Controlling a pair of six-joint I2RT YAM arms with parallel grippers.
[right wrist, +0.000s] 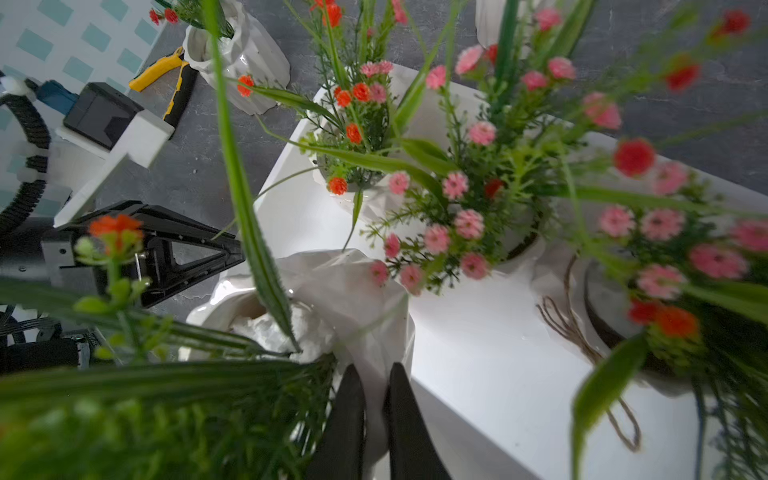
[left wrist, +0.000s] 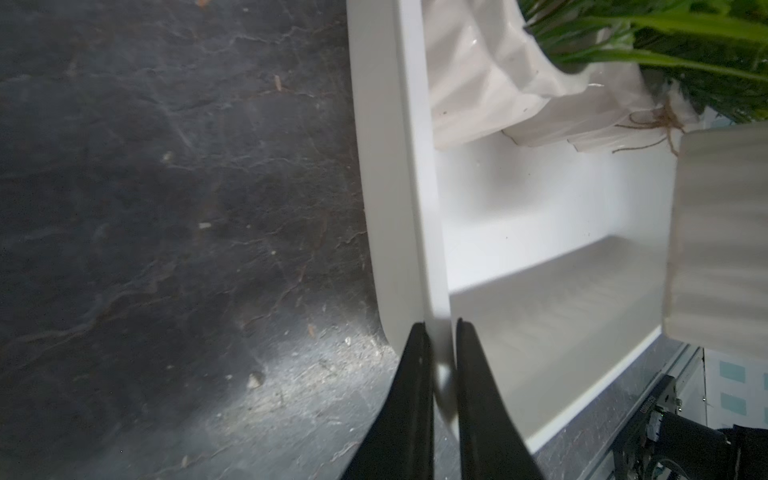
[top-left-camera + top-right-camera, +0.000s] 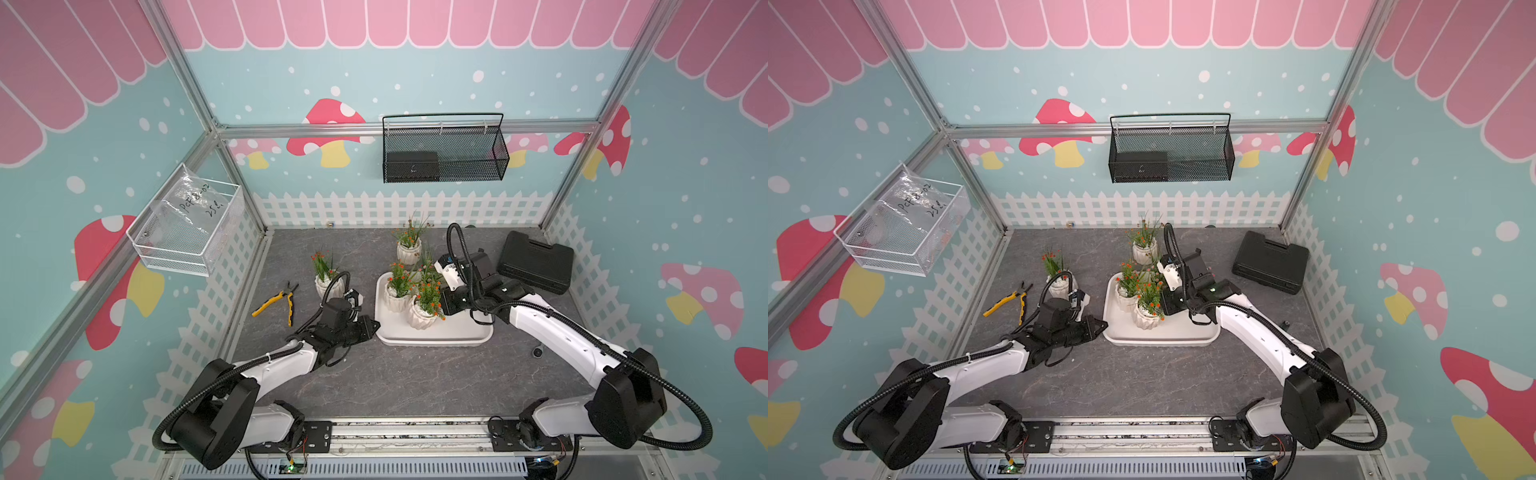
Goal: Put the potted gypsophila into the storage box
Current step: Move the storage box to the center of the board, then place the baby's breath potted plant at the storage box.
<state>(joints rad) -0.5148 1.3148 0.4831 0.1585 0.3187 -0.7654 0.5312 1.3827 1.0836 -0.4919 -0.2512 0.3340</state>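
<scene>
Potted gypsophila (image 1: pixel 345 291): one pot's rim is pinched in the closed jaws of the right gripper (image 1: pixel 375 370), held in the air above the storage box (image 3: pixel 440 334) beside other pots (image 3: pixel 395 301). The left gripper (image 2: pixel 439 328) is clamped on the box's left side wall. Two more pots (image 3: pixel 328 286) stand outside on the table (image 3: pixel 415 382), one near yellow pliers (image 3: pixel 274 303).

- Black handwriting on a crumpled clear plastic bag (image 3: pixel 189 208) reads roughly "PET 8.02" in both top views.
- A second handwritten line below it begins "25", and its last character is too unclear to read.
- The bag lies in a white wire-mesh basket (image 3: pixel 174 262) hung on the left side wall.
- A small white mark sits on a dark flat box (image 3: pixel 411 166) inside the black wire-mesh basket (image 3: pixel 496 166) on the back wall, and it is too small to read.
</scene>
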